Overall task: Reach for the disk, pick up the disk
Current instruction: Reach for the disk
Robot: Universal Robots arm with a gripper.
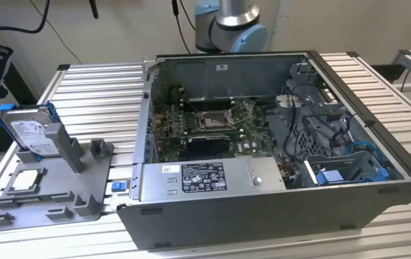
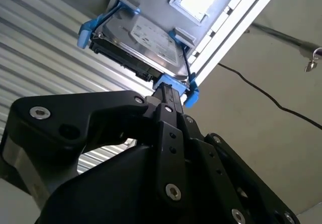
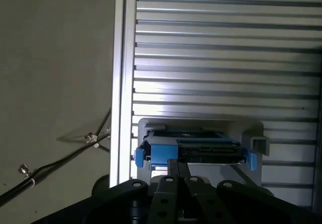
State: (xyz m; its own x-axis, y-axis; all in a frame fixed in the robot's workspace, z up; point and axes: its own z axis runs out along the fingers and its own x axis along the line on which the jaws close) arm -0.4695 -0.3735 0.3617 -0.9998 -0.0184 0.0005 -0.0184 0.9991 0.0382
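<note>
Hovered with gripper (image 3: 177, 164) seemingly closed, holding nothing, near the disk (image 3: 209, 151) (stood on edge in a grey holder (image 3: 254, 128)), dead ahead, long edge crosswise.

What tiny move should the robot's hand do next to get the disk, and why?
Probably creep a little closer, straight ahead. In the second wrist view the hand is aimed at the disk, right by its blue-framed edge. The disk stands upright in its gray holder, not lifted yet.
</note>
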